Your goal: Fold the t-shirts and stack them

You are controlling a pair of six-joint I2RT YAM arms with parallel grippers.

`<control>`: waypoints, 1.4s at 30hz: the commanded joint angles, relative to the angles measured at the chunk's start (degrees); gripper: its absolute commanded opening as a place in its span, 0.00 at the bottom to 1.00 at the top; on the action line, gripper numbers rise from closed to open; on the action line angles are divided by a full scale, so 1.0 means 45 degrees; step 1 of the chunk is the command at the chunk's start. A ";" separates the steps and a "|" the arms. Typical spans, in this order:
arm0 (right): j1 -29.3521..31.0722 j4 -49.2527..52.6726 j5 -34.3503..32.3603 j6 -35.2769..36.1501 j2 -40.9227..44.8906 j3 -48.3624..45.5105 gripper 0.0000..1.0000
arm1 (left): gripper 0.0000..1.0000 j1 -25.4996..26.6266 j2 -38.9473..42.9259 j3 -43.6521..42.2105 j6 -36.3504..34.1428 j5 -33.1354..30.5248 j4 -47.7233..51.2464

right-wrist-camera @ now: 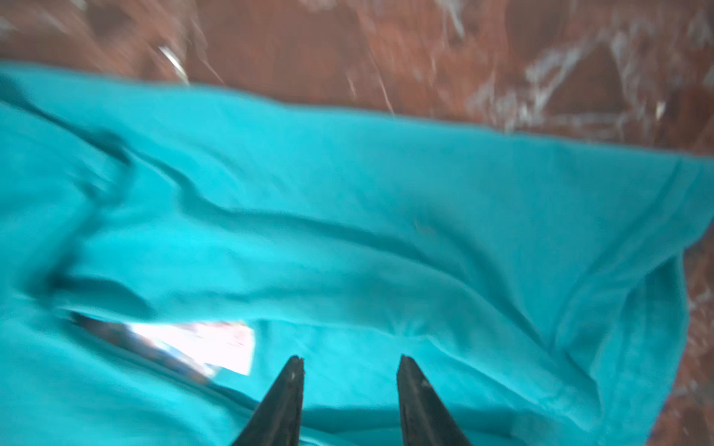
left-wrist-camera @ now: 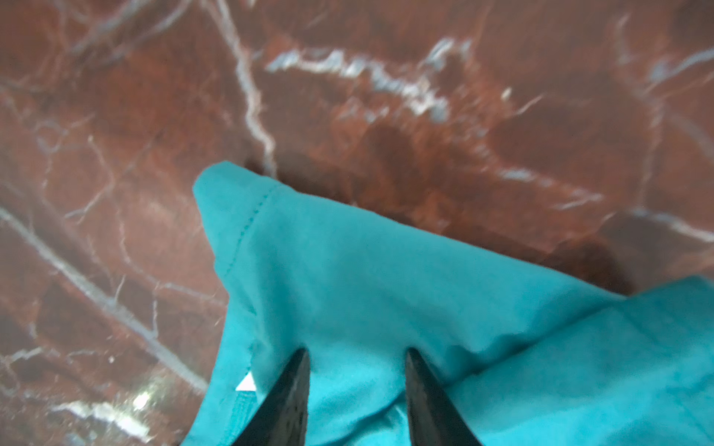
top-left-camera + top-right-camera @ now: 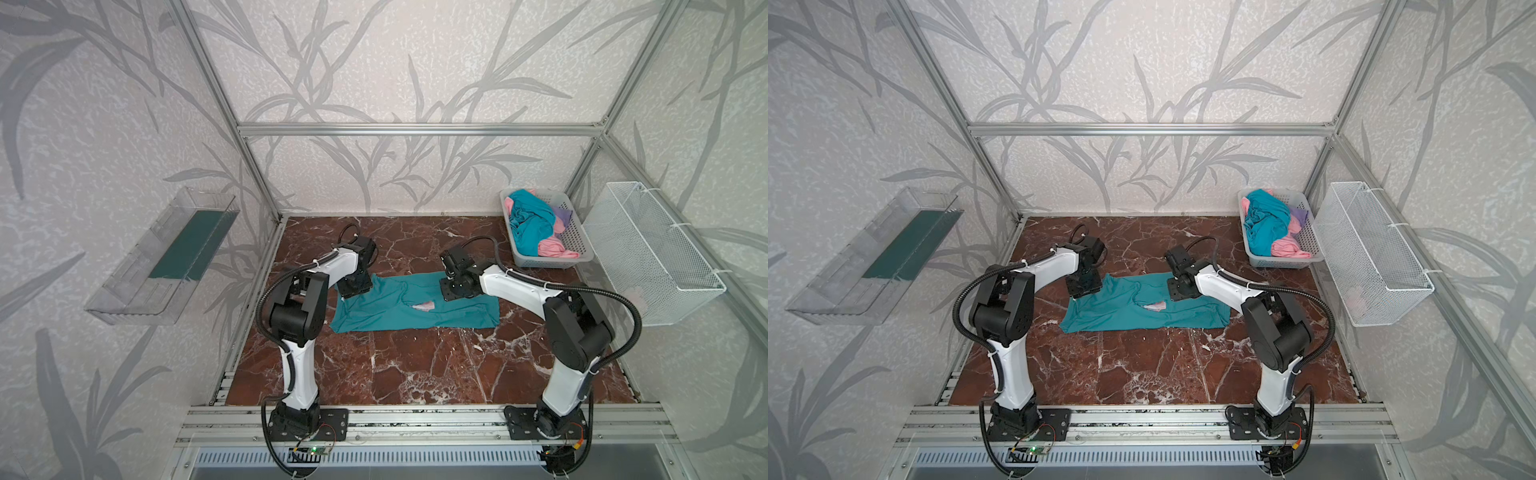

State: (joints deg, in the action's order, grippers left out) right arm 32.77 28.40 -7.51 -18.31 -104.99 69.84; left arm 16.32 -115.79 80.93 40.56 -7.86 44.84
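Teal t-shirt lies spread as a long, creased band across the red marble surface, at the centre of both top views. A pale patch shows near its middle; whether that is a label or a print I cannot tell. More t-shirts, teal, pink and lilac, sit crumpled in the grey basket at the upper right of the frame, well apart from it.

The left hand is at the band's upper left corner, its fingers partly spread with cloth under them and nothing pinched. The right hand hangs over the upper edge, right of the middle, likewise part open and holding nothing.

I judge the step in hand to be the folding of this one shirt, with no folded stack anywhere in view. The next move seems to call for both hands to close on the upper edge, lift together and carry it over evenly, since soft jersey will sag and wrinkle if one side leads.
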 commanded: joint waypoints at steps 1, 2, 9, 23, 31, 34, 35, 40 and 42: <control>-0.0094 0.0701 -0.0686 0.0086 -0.0053 -0.0758 0.43 | 0.43 -0.0051 -0.1038 0.0461 -0.0191 0.0062 0.0251; -0.0095 0.0671 -0.0658 0.0031 0.0000 -0.0953 0.42 | 0.43 -0.0047 -0.1234 0.0723 -0.0269 0.0100 0.0268; 0.0118 0.0634 0.0239 -0.0133 0.0379 -0.1850 0.41 | 0.43 -0.0192 -0.2800 0.3605 -0.1316 0.0351 0.0584; 0.5386 -0.1285 0.4135 0.2711 -0.0494 -0.0782 0.42 | 0.43 -0.0330 -0.6121 0.9575 -0.2125 0.1131 0.1789; 0.5412 -0.1315 0.5756 0.2256 -0.0779 0.1730 0.46 | 0.43 -0.0273 -0.6356 1.1251 -0.2336 0.3064 0.1152; 0.5412 -0.1015 0.5545 0.2159 -0.0135 0.1609 0.47 | 0.44 -0.0227 -0.6105 1.2498 -0.2499 0.3542 0.1559; 0.5412 -0.0893 0.5469 0.2095 0.0127 0.1459 0.47 | 0.44 -0.0208 -0.5909 1.2766 -0.2526 0.3709 0.1667; 0.5488 -0.0388 0.5019 0.1652 0.1389 0.0084 0.47 | 0.45 -0.0225 -0.3679 1.1482 -0.2489 0.3358 0.1557; 0.5490 -0.0192 0.4914 0.1419 0.1534 -0.0551 0.48 | 0.46 -0.0256 -0.2523 1.0097 -0.2509 0.2974 0.1277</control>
State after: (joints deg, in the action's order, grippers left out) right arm 57.28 23.73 15.49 -9.96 -100.01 70.67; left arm 15.16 -135.15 130.61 30.37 7.03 49.54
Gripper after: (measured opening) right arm 0.477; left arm 0.454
